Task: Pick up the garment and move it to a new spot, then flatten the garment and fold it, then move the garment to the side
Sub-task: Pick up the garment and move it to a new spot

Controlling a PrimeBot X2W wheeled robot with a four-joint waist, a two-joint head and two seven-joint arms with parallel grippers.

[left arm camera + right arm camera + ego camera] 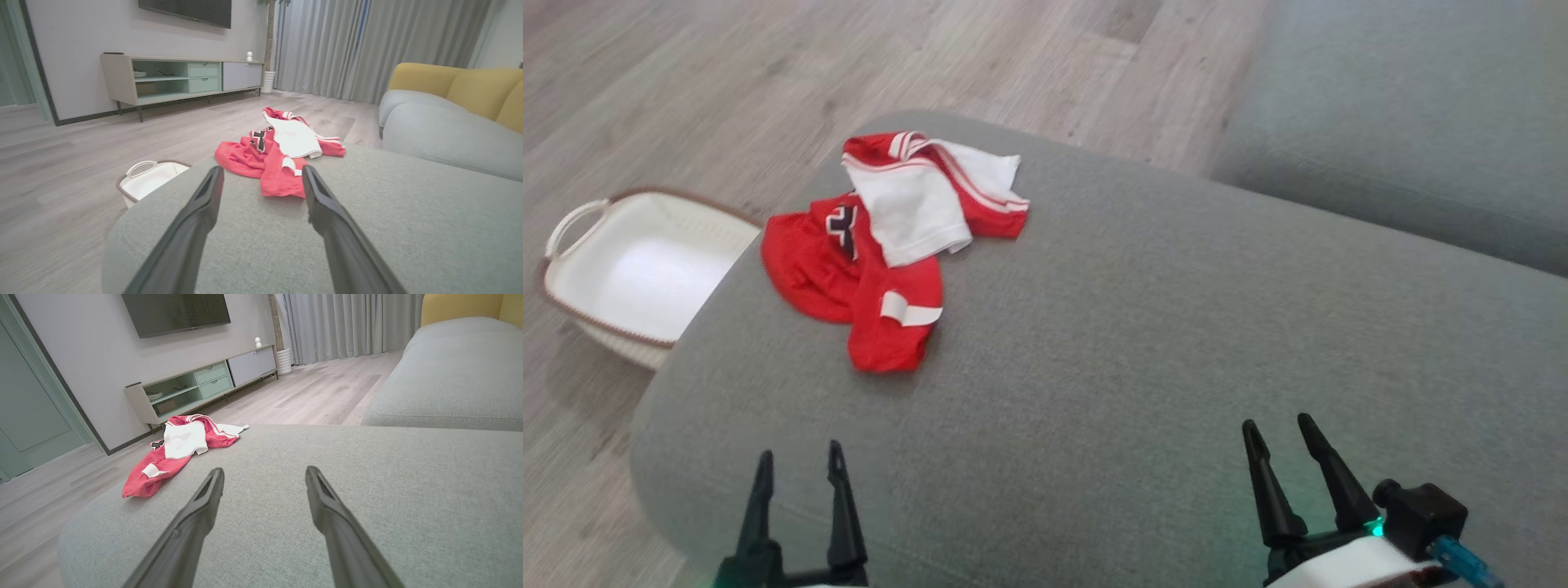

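Left gripper (800, 451) up front, jaws wide apart and empty; right gripper (1277, 423) same deal. Farther back, a white basket (580, 269) sits on the floor at left, and the crumpled red-and-white garment (882, 269) lies on the grey cushion (1135, 327) beside it.

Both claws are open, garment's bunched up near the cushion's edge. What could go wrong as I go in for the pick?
1. The garment lies close to the rounded edge of the cushion, with the basket on the floor below; a pushing approach by the left claw may slide it off.
2. It is crumpled in overlapping layers, so a pinch could catch one flap and lift it twisted.
3. The right claw sits farther away; reaching across may crowd the left.
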